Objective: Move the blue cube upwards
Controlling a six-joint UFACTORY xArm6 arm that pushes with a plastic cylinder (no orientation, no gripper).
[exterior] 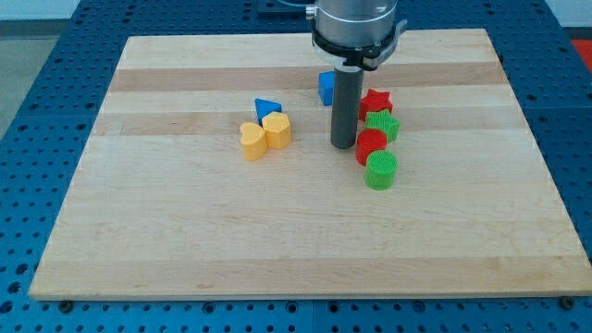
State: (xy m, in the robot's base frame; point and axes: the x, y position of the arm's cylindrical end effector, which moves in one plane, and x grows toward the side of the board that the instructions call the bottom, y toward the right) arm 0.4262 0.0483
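Note:
The blue cube (pixel 326 87) sits on the wooden board (pixel 185 231) near the top centre, partly hidden behind my rod. My tip (pixel 343 145) rests on the board below the cube and slightly to its right, apart from it. Right of the tip stands a column of blocks: a red star (pixel 376 100), a green star-like block (pixel 382 124), a red cylinder-like block (pixel 371 145) and a green cylinder (pixel 380 170). The tip is just left of the red cylinder-like block.
Left of the tip are a blue triangle (pixel 267 108), a yellow hexagon-like block (pixel 277 130) and a yellow heart (pixel 252 141), close together. The board lies on a blue perforated table (pixel 37 111).

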